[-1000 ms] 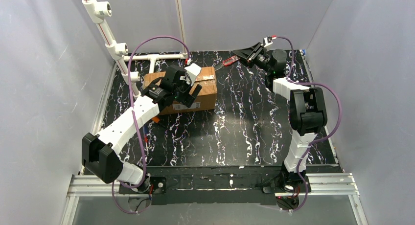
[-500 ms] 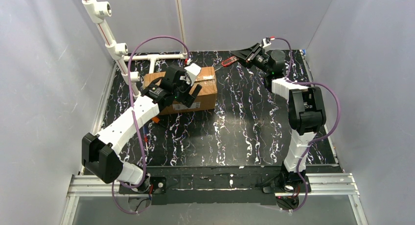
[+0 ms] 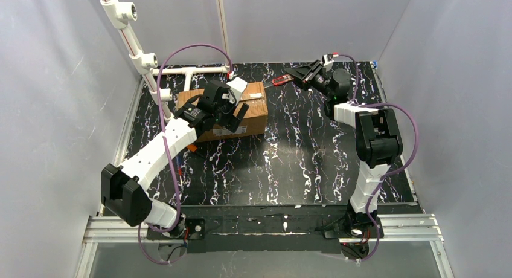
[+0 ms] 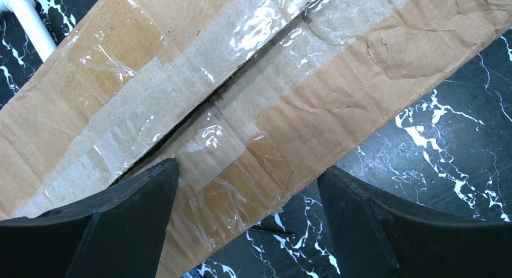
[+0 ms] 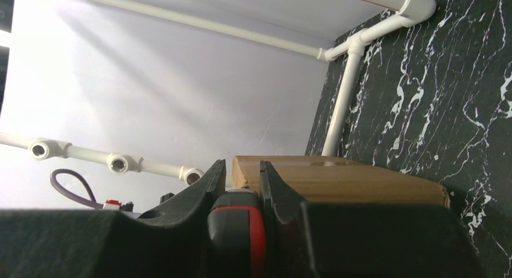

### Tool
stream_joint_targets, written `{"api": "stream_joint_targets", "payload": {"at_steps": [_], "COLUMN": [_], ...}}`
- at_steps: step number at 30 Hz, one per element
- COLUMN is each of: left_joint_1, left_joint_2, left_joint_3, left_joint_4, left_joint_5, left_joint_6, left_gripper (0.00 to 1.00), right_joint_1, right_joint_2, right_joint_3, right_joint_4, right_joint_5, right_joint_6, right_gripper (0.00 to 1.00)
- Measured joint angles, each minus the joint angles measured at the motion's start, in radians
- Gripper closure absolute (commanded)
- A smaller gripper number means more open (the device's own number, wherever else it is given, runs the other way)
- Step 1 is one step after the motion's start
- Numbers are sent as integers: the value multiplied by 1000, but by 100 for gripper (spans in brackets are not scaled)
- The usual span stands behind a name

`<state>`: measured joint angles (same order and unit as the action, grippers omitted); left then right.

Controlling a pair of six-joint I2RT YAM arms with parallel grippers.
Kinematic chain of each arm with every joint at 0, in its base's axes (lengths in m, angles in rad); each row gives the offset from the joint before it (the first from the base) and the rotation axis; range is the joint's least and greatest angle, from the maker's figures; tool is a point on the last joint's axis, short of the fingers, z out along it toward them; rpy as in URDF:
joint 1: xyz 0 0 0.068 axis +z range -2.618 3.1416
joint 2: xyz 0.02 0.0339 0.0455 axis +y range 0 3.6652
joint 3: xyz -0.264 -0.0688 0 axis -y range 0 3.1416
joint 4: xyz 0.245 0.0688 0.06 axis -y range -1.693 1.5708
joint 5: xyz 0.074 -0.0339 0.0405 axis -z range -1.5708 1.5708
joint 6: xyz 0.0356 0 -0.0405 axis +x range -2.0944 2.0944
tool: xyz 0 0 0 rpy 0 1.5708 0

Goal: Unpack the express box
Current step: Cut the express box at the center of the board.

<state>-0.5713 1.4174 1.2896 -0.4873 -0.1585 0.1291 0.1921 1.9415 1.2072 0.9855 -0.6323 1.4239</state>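
The express box (image 3: 256, 106), a brown carton with glossy tape, lies at the back left of the black marbled table. My left gripper (image 3: 234, 116) hovers over its near edge, open and empty. In the left wrist view the box (image 4: 326, 90) shows a taped seam split along the middle, with my left gripper (image 4: 247, 190) astride its edge. My right gripper (image 3: 297, 74) is at the back centre, right of the box. It is shut on a red and black cutter (image 3: 279, 80). The cutter's handle (image 5: 238, 229) sits between the jaws, pointing at the box (image 5: 344, 178).
A white pipe frame (image 3: 145, 60) stands at the back left behind the box, also seen in the right wrist view (image 5: 341, 109). An orange item (image 3: 192, 148) lies under my left arm. A thin dark sliver (image 4: 272, 232) lies on the table (image 4: 447, 127) by the box. Grey walls enclose three sides.
My right gripper has shifted slightly left and towards the front with the cutter, wrist turning. My left gripper and the box have hardly moved.
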Motion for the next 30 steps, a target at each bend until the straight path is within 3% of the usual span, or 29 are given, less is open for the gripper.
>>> {"api": "stream_joint_targets", "payload": {"at_steps": [6,20,30], "left_joint_1": [0,0,1], "left_joint_2": [8,26,33], "left_joint_3": [16,40,49], "left_joint_4": [-19,-40,-52], "left_joint_5": [-6,-11,-7], "left_joint_6": [-11,-17,-14], "left_gripper": [17,16,16], "right_joint_1": [0,38,17], "right_joint_2": [-18,-99,-131], "right_joint_3": [-58,-68,-146], "right_joint_4": [44,-57,-40], "right_joint_5": [8,-33,-44], "right_joint_6": [23,-134,-114], "right_gripper": [99,99,99]}}
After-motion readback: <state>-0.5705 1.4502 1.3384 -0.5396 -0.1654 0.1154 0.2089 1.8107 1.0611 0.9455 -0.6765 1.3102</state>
